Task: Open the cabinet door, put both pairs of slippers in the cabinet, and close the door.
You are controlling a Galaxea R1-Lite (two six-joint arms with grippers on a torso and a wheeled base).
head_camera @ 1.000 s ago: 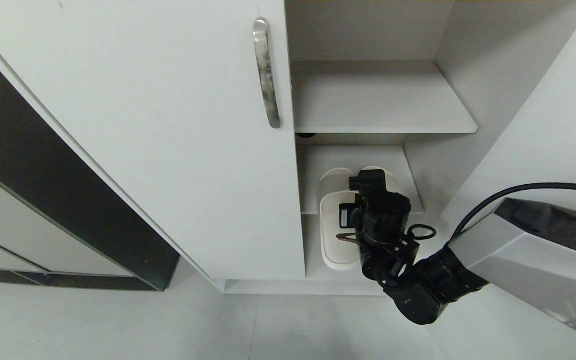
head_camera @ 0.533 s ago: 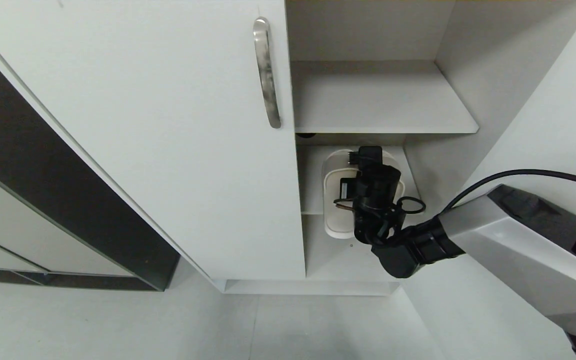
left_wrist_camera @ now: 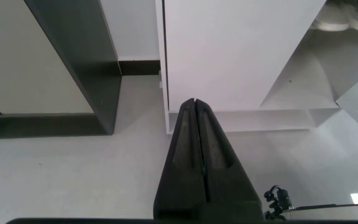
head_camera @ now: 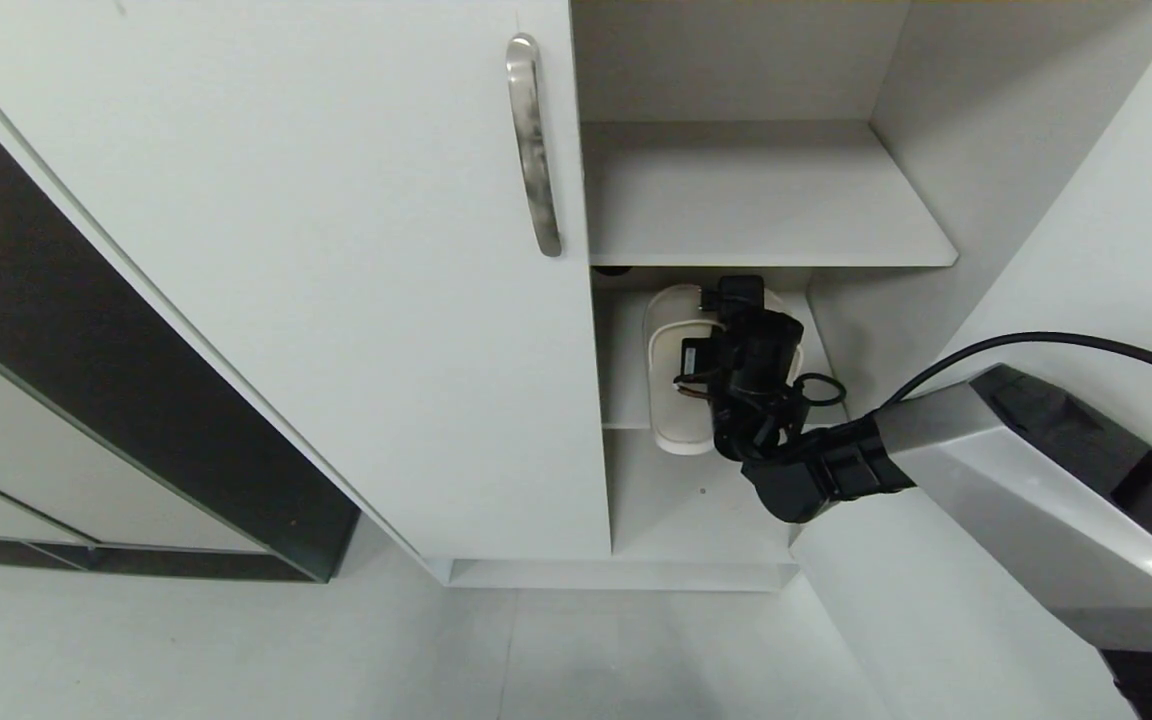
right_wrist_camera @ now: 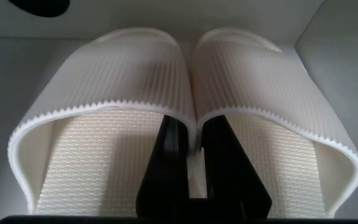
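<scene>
The left pincer [left_wrist_camera: 194, 104] is pressed together with nothing in it, held above the floor [left_wrist_camera: 73, 168] in front of the cabinet [left_wrist_camera: 241, 56]. The right pincer [right_wrist_camera: 194, 140] is narrowed to a slit and pinches the adjoining strap edges of the pair of white slippers [right_wrist_camera: 185, 81], held toes inward over the lower shelf [head_camera: 624, 340] of the open compartment, heels overhanging the shelf's front edge. Compared with one second ago, the right arm has carried the pair inward from over the bottom compartment, deeper onto that shelf.

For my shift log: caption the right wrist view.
Right gripper pinches the inner edges of a pair of white slippers inside the cabinet.
</scene>
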